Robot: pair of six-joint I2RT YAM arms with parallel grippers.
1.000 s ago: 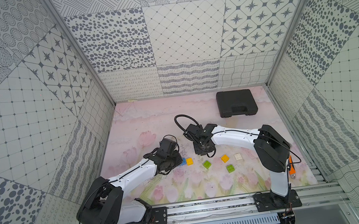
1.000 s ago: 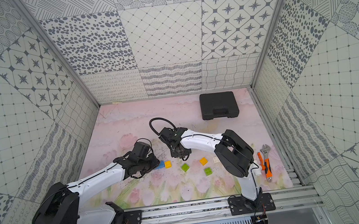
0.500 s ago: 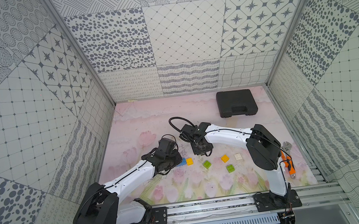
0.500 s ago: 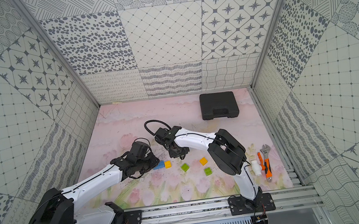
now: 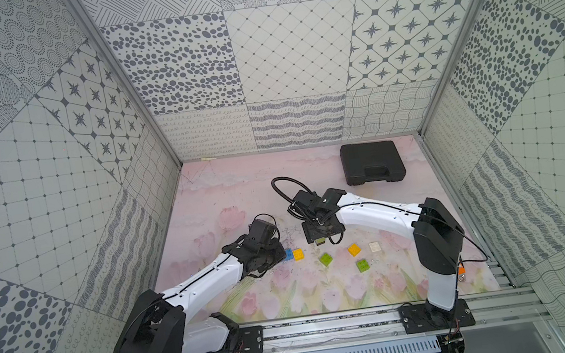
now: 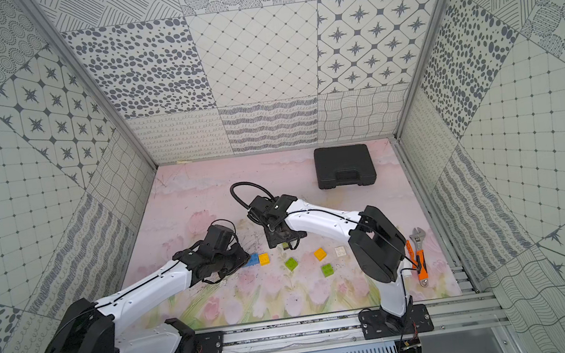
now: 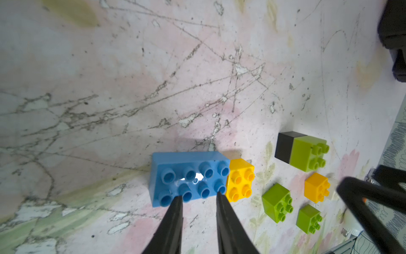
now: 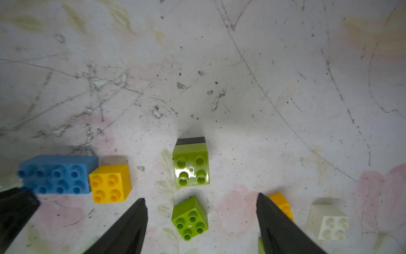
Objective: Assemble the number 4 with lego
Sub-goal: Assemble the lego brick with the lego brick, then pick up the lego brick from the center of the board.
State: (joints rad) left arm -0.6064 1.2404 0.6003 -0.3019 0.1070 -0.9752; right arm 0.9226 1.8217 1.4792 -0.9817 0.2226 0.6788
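Right wrist view: my right gripper (image 8: 201,197) has just let go. Its jaws, pressed together a second ago, now stand wide apart with nothing between them. Just past the tips the green-and-black pair (image 8: 191,167), a lime brick joined to a black one, lies free on the mat (image 8: 263,88). A lone green brick (image 8: 190,217) sits near my fingertips, apart from the pair.

Left wrist view: my left gripper (image 7: 199,195) has not altered. Its jaws keep a narrow gap, with the tips at the edge of the blue brick (image 7: 189,173), which touches a yellow brick (image 7: 240,180). I cannot tell whether I am pinching the blue brick or only steadying it.

In both top views my right gripper hangs low over the released pair, between the blue-and-yellow bricks and the loose ones: two green, one yellow and the white brick (image 5: 374,246), all well apart.

I judge the first sub-piece is now set down. The number 4 is not yet formed, so the next step would be to move my right gripper to one of the loose bricks.
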